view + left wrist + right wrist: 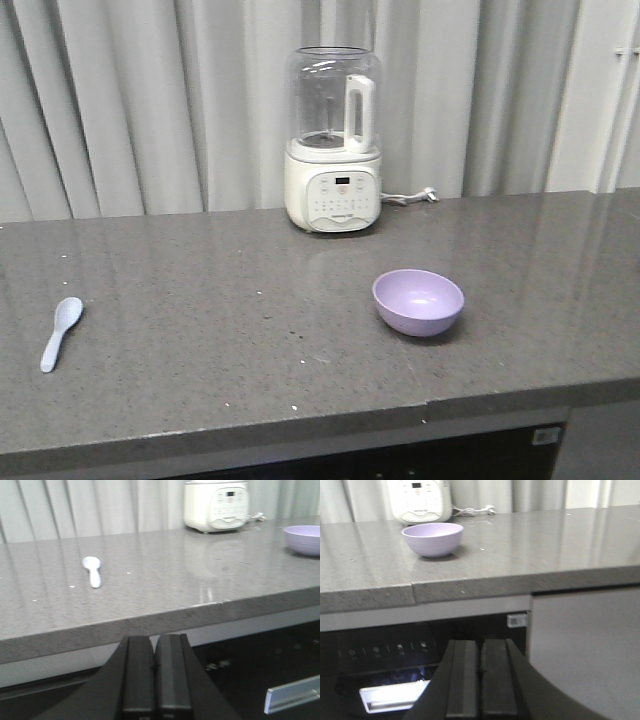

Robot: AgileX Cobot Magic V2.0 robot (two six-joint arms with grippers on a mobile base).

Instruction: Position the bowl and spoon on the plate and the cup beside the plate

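The lavender bowl (418,301) stands upright on the grey counter, right of centre; it also shows as the bowl (432,539) in the right wrist view and the bowl (303,539) at the left wrist view's right edge. The pale blue spoon (60,332) lies flat near the counter's left end, seen too as the spoon (92,570). The plate and the cup are out of view. My left gripper (155,640) is shut and empty, below the counter's front edge. My right gripper (480,642) is likewise shut and empty, below the edge, in front of the bowl.
A white blender (333,140) with a clear jug stands at the back of the counter (250,320), its cord trailing right. Pale curtains hang behind. Under the counter edge sits a dark appliance front (395,650) with a handle, and a grey cabinet panel (585,645).
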